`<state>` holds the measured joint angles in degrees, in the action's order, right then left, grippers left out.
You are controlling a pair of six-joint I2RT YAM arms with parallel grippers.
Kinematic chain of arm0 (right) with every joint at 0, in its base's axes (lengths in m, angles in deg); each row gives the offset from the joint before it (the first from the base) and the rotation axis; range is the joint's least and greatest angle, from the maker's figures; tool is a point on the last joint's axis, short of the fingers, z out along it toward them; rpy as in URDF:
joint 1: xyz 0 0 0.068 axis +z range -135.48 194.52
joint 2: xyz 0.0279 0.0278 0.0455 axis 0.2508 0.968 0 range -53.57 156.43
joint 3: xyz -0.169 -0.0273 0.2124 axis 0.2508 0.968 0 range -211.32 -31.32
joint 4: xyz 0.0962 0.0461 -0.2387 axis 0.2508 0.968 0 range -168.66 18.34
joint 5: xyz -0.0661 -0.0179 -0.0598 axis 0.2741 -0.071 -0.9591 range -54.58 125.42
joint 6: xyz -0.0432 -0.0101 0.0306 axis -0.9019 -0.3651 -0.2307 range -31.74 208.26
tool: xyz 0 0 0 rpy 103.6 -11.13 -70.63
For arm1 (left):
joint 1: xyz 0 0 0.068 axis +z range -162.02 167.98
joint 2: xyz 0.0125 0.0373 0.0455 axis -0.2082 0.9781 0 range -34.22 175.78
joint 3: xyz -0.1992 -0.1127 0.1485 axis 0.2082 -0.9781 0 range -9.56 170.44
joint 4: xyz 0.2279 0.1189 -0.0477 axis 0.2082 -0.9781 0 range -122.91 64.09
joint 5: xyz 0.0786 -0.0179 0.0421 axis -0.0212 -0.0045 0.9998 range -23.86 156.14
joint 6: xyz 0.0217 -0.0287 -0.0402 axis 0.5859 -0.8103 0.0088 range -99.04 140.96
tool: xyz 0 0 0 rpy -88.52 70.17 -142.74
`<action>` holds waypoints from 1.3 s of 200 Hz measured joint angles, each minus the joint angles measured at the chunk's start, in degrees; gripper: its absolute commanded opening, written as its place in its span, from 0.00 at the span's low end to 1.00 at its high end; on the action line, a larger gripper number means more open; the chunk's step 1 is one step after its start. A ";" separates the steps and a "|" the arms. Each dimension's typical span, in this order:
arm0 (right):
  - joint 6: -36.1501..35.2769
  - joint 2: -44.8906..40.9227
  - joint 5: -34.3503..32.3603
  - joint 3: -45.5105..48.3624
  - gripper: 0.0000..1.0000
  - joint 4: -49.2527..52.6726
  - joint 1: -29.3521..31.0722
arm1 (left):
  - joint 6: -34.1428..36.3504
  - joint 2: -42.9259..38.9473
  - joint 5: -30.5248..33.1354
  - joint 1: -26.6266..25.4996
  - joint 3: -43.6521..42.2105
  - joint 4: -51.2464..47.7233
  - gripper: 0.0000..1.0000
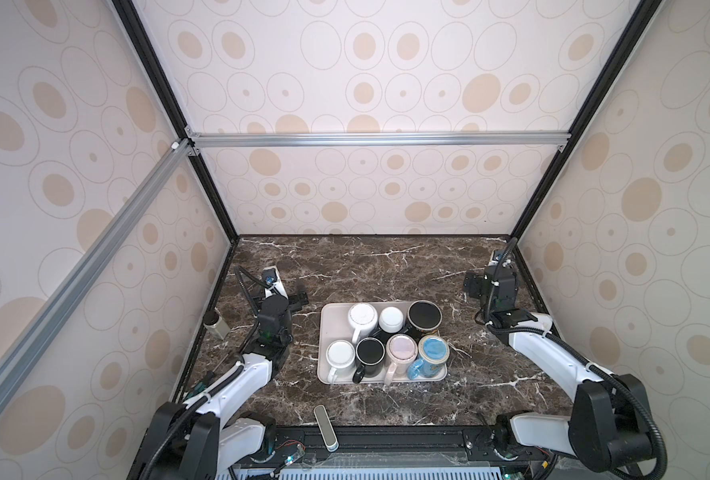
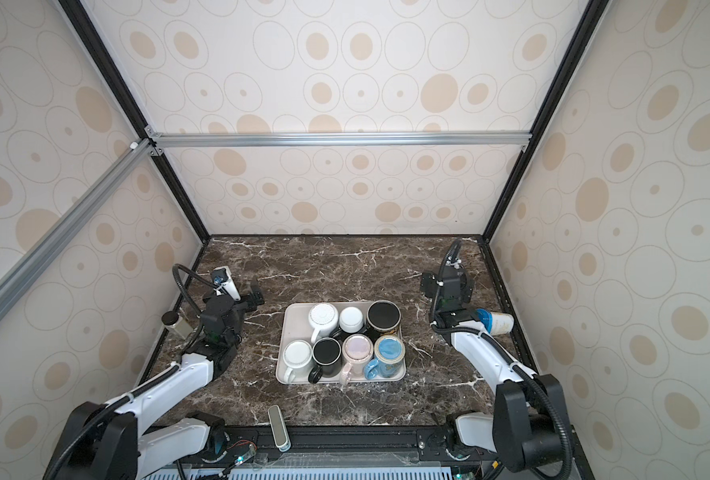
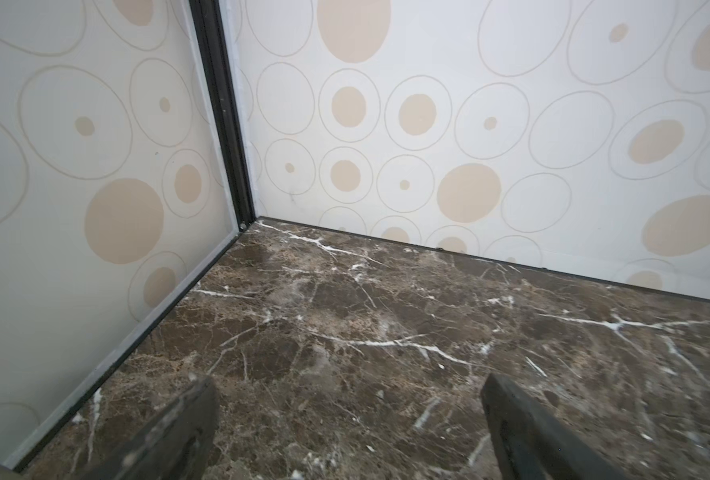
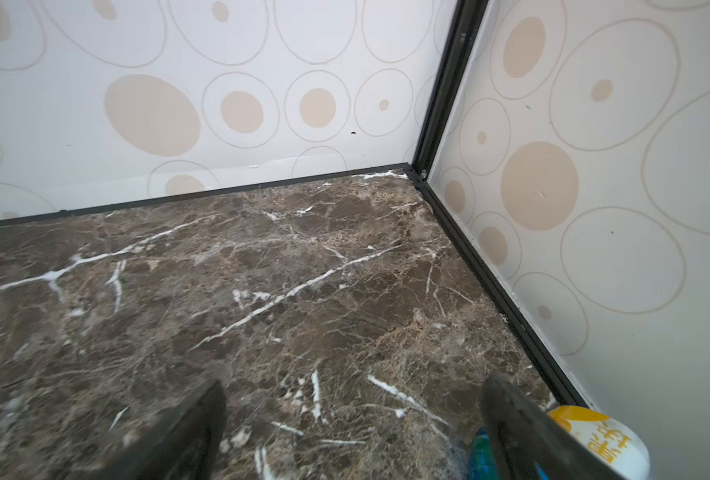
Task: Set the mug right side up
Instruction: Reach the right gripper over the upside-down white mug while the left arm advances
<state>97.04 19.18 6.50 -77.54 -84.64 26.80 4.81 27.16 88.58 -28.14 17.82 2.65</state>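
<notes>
1. In both top views a tray sits mid-way across the marble table. Along its 12 o'clock side stand a ribbed white mug, a small white mug and a large black mug. Along its 6 o'clock side stand a white mug, a black mug, a pink mug and a blue mug, handles toward 6 o'clock. All seven appear base-up; which one the task means cannot be told.
2. The left gripper hangs at 10 o'clock from the tray and the right gripper at 2 o'clock, both well apart from it. A white bottle lies at 3 o'clock, beside the right arm.
3. In the left wrist view the left gripper has its fingers spread wide over bare marble, holding nothing.
4. In the right wrist view the right gripper is likewise spread wide and holding nothing; the bottle lies just beside one finger.
</notes>
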 measured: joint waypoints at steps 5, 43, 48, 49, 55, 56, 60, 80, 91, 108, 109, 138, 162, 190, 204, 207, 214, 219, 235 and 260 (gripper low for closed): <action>0.66 -0.20 -0.48 -1.31 0.88 1.99 1.03 | -1.11 -1.81 -0.28 -0.59 0.22 -2.67 1.00; 8.94 -3.58 -7.15 -11.47 0.71 20.76 14.75 | -8.81 -12.11 -2.51 -5.11 3.96 -22.43 1.00; 10.71 -4.13 -8.90 -12.85 0.69 23.30 17.94 | -9.38 -12.68 -2.93 -5.46 4.87 -24.70 1.00; 10.86 -4.20 -9.07 -13.07 0.69 23.69 18.40 | -9.53 -12.76 -2.97 -5.51 5.01 -25.07 1.00; 12.90 -4.61 -10.62 -14.47 0.69 25.92 21.79 | -10.12 -13.25 -3.48 -5.90 6.10 -27.61 1.00; 13.16 -4.66 -10.86 -14.62 0.69 26.36 22.27 | -10.21 -13.29 -3.56 -5.92 6.23 -27.96 1.00; 14.27 -4.85 -11.63 -15.45 0.69 27.32 24.63 | -10.54 -13.49 -4.07 -6.14 7.08 -29.81 1.00; 19.19 -4.85 -14.45 -18.91 0.68 31.93 34.56 | -11.13 -13.27 -6.78 -6.45 10.45 -35.91 1.00; 21.75 -4.00 -15.56 -20.87 0.67 34.69 38.07 | -11.26 -12.37 -8.41 -6.47 12.35 -39.08 1.00; 25.53 -1.31 -16.15 -24.63 0.62 38.21 42.91 | -11.30 -10.62 -10.36 -6.60 15.13 -43.04 1.00; 25.77 -1.18 -16.26 -24.94 0.62 38.36 43.08 | -11.30 -10.49 -10.47 -6.62 15.34 -43.32 1.00; 35.06 5.75 -16.61 -33.97 0.60 43.93 51.65 | -11.21 -8.48 -11.65 -6.67 19.58 -48.50 1.00; 43.23 12.39 -15.26 -41.81 0.59 47.63 57.05 | -11.23 -7.23 -13.46 -6.25 21.42 -50.03 1.00; 50.47 17.40 -10.38 -43.10 0.56 48.24 60.70 | -11.28 -6.32 -16.48 -5.29 20.81 -50.10 1.00; 53.33 18.67 -6.95 -41.51 0.52 47.43 61.33 | -11.45 -7.04 -18.38 -3.69 19.43 -49.79 1.00; 53.81 18.86 -6.27 -41.00 0.51 47.17 61.40 | -11.54 -7.26 -18.60 -3.23 19.10 -49.66 1.00; 55.12 19.19 -4.81 -40.02 0.51 46.80 61.59 | -11.76 -8.07 -19.74 -1.73 18.05 -49.40 1.00; 56.08 19.41 -3.80 -39.28 0.50 46.51 61.66 | -11.98 -8.52 -20.31 -0.83 17.40 -49.18 1.00; 58.71 20.50 -1.33 -37.70 0.49 45.72 62.18 | -12.85 -10.12 -22.49 2.34 15.45 -48.61 1.00; 61.70 23.41 1.40 -37.83 0.48 44.48 64.02 | -13.99 -10.93 -25.27 4.85 13.29 -47.67 1.00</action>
<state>158.74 42.59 7.90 -115.37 -40.16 90.81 -9.17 16.23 63.31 -23.29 31.11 -45.02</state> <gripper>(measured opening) 0.484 0.999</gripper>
